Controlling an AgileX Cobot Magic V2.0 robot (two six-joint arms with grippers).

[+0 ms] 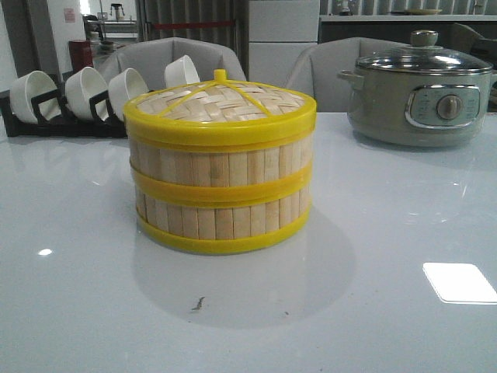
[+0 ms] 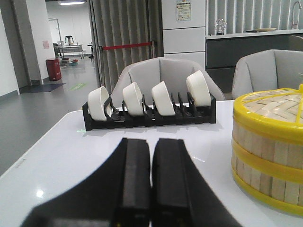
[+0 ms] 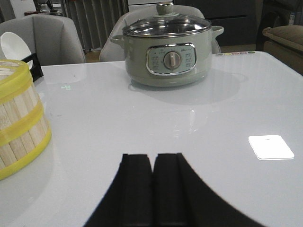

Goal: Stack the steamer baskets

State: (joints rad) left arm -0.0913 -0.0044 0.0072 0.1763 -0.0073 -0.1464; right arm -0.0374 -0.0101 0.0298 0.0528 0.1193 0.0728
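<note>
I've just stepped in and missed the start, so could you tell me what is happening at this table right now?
Nothing is being handled at this moment. The two steamer baskets already stand stacked one on the other in the middle of the white table, with the woven lid on top. The left gripper and right gripper are both shut and empty, low over the table on either side of the stack. A rack of white bowls and a green electric pot sit further back.

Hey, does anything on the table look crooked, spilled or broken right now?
Nothing serious stands out. The two steamer baskets sit squarely stacked with the lid level on top. The only blemish is a small dark smudge on the table in front of the stack. The bowls stand in their rack.
</note>
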